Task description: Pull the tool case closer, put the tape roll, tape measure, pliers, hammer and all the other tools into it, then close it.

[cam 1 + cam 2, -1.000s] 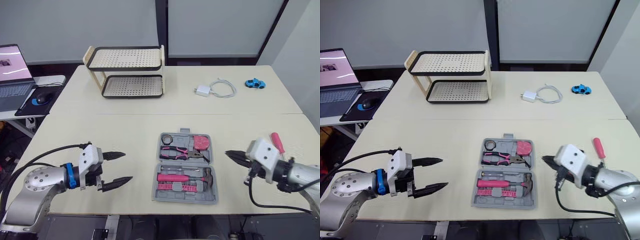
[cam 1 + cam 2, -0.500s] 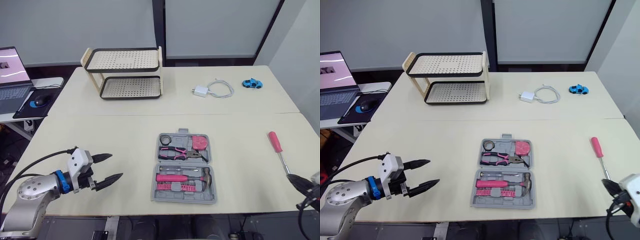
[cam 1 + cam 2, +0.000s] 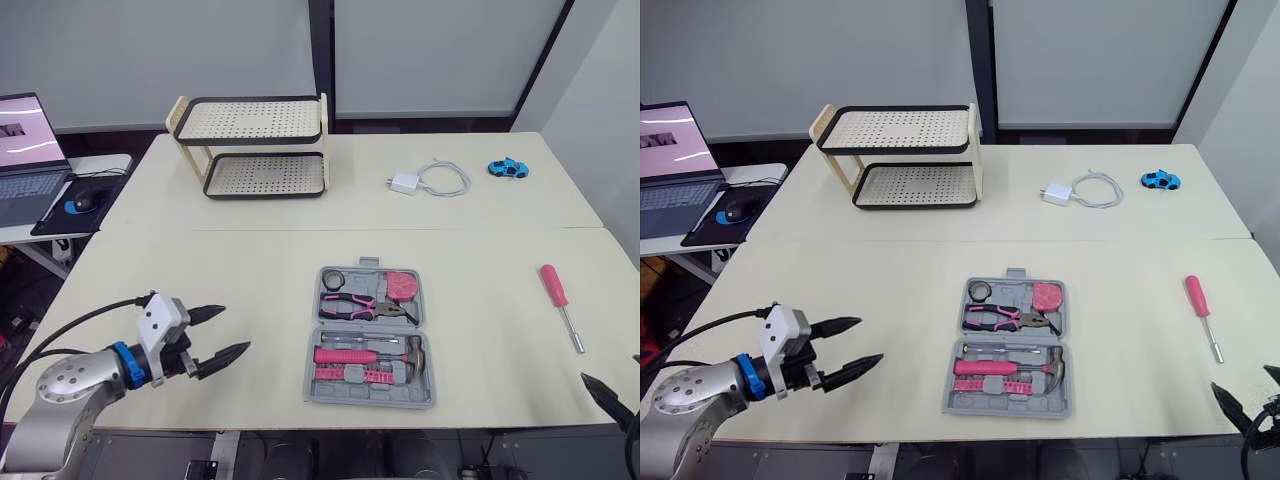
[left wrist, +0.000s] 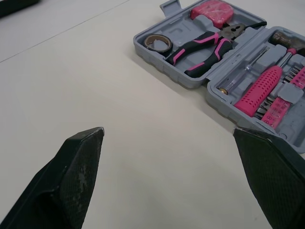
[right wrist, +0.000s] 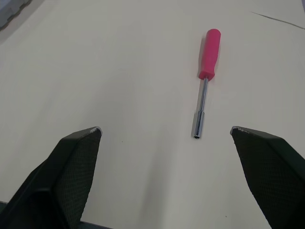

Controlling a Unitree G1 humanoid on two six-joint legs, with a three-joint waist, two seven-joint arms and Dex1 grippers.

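Tool case (image 3: 370, 399) lies open on the surface (image 3: 240, 260) near its front edge, with tape roll (image 3: 333, 277) and pliers (image 3: 362, 305) seated inside. Your left fingers (image 4: 76, 167), well to its left, are spread wide and empty. Your right fingers (image 5: 76, 162) are equally wide and empty, facing the pink-handled driver (image 5: 206, 81).

The tabletop (image 3: 250, 270) bears an open grey case (image 3: 372, 398) near the front, with a pink screwdriver (image 3: 553, 285) well to its right. Farther back stand a two-tier rack (image 3: 250, 118), a charger (image 3: 405, 182) and a toy car (image 3: 509, 167).
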